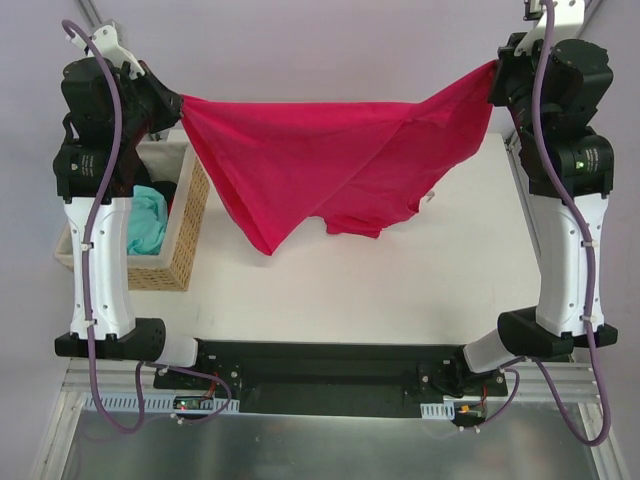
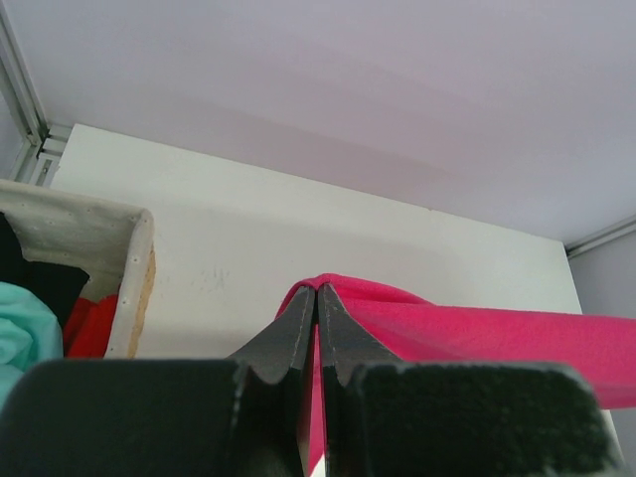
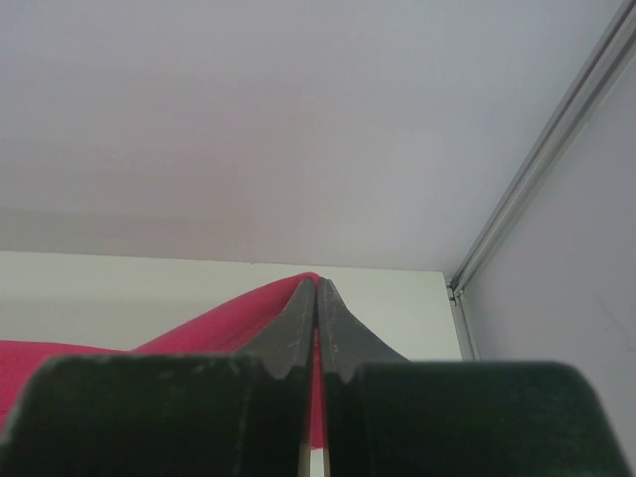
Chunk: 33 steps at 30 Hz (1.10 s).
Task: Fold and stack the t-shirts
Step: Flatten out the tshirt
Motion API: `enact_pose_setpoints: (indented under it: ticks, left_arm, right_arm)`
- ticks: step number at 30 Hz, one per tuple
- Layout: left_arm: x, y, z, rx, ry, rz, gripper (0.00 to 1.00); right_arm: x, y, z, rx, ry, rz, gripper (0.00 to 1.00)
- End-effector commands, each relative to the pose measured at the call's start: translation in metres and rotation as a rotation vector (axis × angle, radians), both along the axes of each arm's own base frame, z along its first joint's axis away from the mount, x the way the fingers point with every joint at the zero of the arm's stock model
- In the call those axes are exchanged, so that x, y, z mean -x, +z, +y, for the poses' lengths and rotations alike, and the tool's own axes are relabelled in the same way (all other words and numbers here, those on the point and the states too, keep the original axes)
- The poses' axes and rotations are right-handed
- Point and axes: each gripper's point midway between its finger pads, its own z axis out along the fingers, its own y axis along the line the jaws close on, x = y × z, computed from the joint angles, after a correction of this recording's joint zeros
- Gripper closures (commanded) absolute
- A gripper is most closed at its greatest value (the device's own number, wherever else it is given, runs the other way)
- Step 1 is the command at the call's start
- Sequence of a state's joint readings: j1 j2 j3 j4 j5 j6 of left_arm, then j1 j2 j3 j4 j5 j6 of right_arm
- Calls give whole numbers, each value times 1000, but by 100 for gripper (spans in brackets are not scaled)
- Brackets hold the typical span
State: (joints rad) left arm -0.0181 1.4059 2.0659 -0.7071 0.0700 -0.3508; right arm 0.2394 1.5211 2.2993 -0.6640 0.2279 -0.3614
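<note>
A crimson t-shirt [image 1: 320,160] hangs stretched between my two grippers above the white table [image 1: 400,290]. My left gripper [image 1: 180,103] is shut on its left corner, and the cloth [image 2: 467,333] shows pinched between the jaws of the left gripper [image 2: 318,290]. My right gripper [image 1: 494,70] is shut on the right corner, and red fabric [image 3: 209,328] runs off to the left of the right gripper [image 3: 316,282]. The shirt's lower edge droops in points toward the table. A mint-green t-shirt [image 1: 148,222] lies in the basket, with black cloth [image 2: 40,278] beside it.
The tan wicker basket [image 1: 185,235] stands at the table's left side, under my left arm. More red cloth [image 2: 91,328] shows inside it. A metal frame rail [image 3: 537,159] runs along the table's right edge.
</note>
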Motion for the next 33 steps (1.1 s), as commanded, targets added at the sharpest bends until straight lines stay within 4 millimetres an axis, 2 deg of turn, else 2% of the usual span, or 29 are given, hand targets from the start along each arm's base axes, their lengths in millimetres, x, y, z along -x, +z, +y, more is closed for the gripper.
enact_pose_setpoints:
  ticks: [1, 10, 23, 33]
  left_arm:
    - [20, 38, 5, -25, 14, -123, 100]
    - [35, 42, 5, -26, 10, -143, 100]
    - [57, 54, 3, -40, -5, -187, 100]
    - [68, 55, 2, -42, -16, -197, 100]
  right_arm:
    - [28, 40, -9, 10, -33, -136, 99]
    - [56, 51, -11, 41, -43, -178, 99]
    - [97, 57, -28, 54, -103, -231, 99]
    - [114, 57, -31, 60, -103, -242, 99]
